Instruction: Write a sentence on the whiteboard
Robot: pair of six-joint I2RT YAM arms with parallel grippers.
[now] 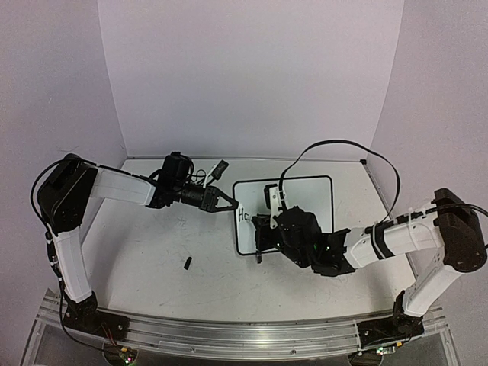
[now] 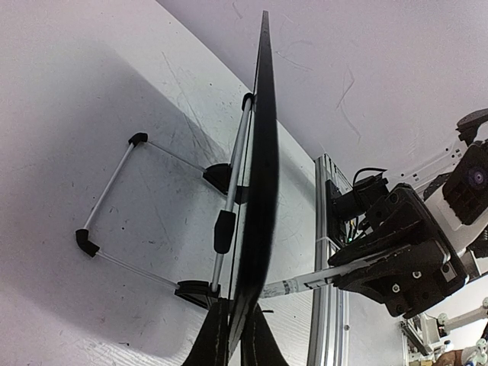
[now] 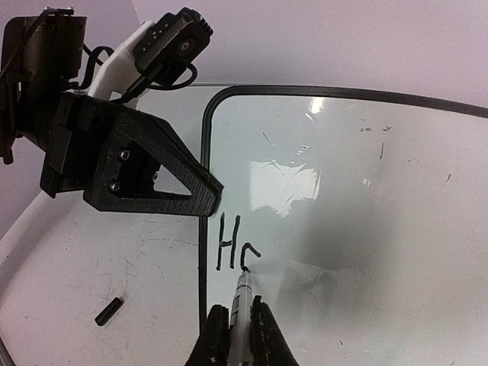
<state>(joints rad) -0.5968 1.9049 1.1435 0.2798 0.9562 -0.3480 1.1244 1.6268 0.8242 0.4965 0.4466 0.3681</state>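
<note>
The whiteboard (image 1: 305, 194) stands tilted at the table's middle, and edge-on in the left wrist view its black frame (image 2: 259, 175) rests on a wire stand (image 2: 114, 191). My left gripper (image 1: 227, 204) (image 2: 238, 324) is shut on the board's left edge. My right gripper (image 1: 263, 232) (image 3: 242, 320) is shut on a marker (image 3: 244, 293) whose tip touches the board. The sentence (image 3: 232, 244) reads "H" plus a partly drawn second letter, close to the left frame. The left gripper (image 3: 210, 191) shows beside those letters.
A small black marker cap (image 1: 187, 263) (image 3: 109, 311) lies on the table left of the board. An aluminium rail (image 1: 229, 332) runs along the near edge. White walls close in at the back and both sides.
</note>
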